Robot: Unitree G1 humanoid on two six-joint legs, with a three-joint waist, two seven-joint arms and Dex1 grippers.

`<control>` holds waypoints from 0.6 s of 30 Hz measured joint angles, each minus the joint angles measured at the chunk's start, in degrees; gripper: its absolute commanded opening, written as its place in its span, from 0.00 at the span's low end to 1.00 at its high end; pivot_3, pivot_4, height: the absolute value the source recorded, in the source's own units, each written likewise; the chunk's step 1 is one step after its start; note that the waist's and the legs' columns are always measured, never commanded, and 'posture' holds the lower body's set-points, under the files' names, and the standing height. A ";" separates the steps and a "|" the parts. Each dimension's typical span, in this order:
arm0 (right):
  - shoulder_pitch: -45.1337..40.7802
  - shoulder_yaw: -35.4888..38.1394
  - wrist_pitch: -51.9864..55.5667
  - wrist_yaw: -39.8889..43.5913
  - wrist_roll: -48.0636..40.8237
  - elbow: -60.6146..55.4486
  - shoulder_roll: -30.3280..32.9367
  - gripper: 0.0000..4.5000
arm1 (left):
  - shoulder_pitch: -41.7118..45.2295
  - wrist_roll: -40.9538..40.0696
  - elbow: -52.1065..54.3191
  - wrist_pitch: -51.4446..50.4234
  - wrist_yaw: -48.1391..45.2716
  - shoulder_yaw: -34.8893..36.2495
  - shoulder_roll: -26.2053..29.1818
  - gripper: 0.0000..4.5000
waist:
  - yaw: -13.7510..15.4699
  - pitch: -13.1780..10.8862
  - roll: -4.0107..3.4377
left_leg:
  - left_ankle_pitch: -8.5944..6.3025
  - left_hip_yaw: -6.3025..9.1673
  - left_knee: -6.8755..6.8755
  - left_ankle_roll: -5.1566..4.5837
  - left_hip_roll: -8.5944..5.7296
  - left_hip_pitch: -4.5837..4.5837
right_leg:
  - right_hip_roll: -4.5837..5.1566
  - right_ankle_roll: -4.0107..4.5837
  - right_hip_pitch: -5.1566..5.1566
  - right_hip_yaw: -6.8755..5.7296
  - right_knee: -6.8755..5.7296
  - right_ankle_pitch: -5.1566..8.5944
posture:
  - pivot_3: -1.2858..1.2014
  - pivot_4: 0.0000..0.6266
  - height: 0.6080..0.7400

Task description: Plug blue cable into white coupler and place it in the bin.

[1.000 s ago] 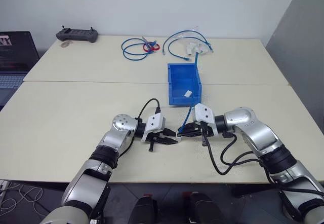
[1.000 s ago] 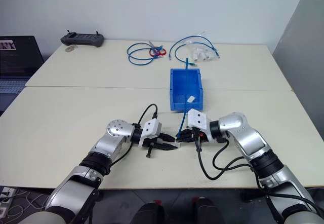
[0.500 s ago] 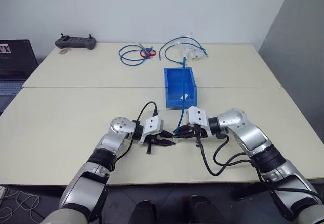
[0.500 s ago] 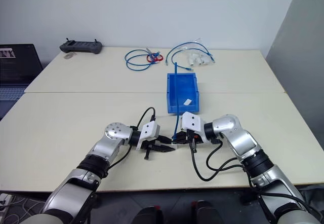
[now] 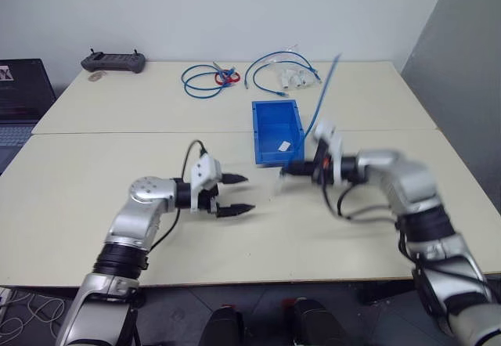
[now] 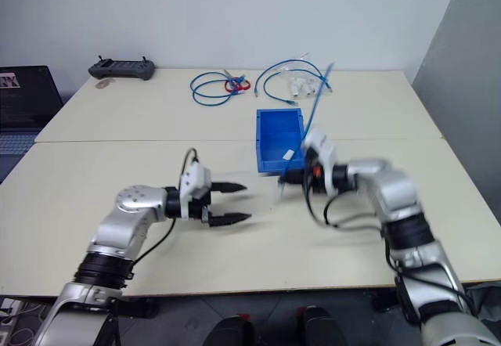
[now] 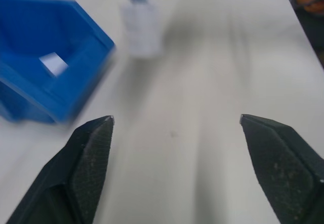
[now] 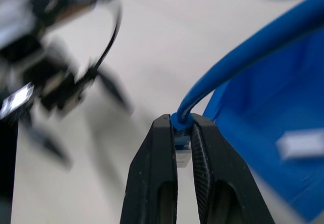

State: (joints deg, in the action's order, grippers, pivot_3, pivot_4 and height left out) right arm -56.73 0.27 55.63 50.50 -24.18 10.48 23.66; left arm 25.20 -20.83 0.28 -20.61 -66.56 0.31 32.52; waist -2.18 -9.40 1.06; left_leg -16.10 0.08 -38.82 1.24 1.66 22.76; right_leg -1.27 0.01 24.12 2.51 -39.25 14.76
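My right gripper (image 5: 288, 171) is shut on the blue cable (image 5: 322, 99) near its lower end, just in front of the bin (image 5: 275, 119). From there the cable slants up and to the right over the table. The white coupler (image 7: 140, 24) hangs blurred at that lower end, with the cable running into its top; it looks plugged on. My left gripper (image 5: 244, 193) stands open and holds nothing, off to the left of the coupler and above the table. A white slip (image 5: 286, 145) lies inside the bin.
Coiled blue cables (image 5: 205, 80) and small white parts (image 5: 291, 80) lie at the back of the table beyond the bin. A black controller (image 5: 113, 61) sits at the far left corner, a laptop (image 5: 16, 88) at the left edge.
My left gripper opened, let go of the coupler and drew back left and upward. My right gripper rose with the cable and coupler, toward the front of the bin.
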 measured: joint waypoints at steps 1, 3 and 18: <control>-4.79 1.93 1.26 -2.20 -0.10 4.06 -0.16 0.03 | -0.77 -2.34 4.27 -3.97 2.74 1.98 0.22 0.99 | 0.14 0.00 0.00 | 0.00 0.04 0.06 0.00 0.00 0.01 | 0.00 0.02 -0.02 -0.04 0.06 0.01 | 0.52 0.24 1.00; -10.24 3.16 1.02 -4.94 0.86 12.79 -0.51 0.03 | -1.56 -5.40 9.32 -9.22 6.73 4.86 0.78 0.99 | 0.22 0.00 0.01 | 0.00 0.04 0.13 -0.01 -0.01 0.06 | -0.01 0.03 0.00 -0.05 0.19 0.00 | 0.52 0.24 1.00; -25.39 0.83 -23.26 -11.10 14.06 56.70 -5.11 0.61 | -0.94 -16.62 17.95 -24.96 23.20 13.93 1.58 1.00 | 0.32 -0.12 0.01 | -0.02 -0.17 0.13 0.02 -0.23 0.19 | 0.25 0.01 0.06 0.05 0.28 -0.01 | 0.52 0.24 1.00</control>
State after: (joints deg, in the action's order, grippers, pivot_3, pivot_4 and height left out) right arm -82.12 1.10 32.37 39.40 -10.12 67.18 18.55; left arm 24.26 -37.45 18.23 -45.58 -43.36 14.24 34.10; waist -1.87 -9.52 1.07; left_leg -16.12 -0.09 -38.69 1.26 1.43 22.95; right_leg -1.02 0.02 24.18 2.56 -38.97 14.75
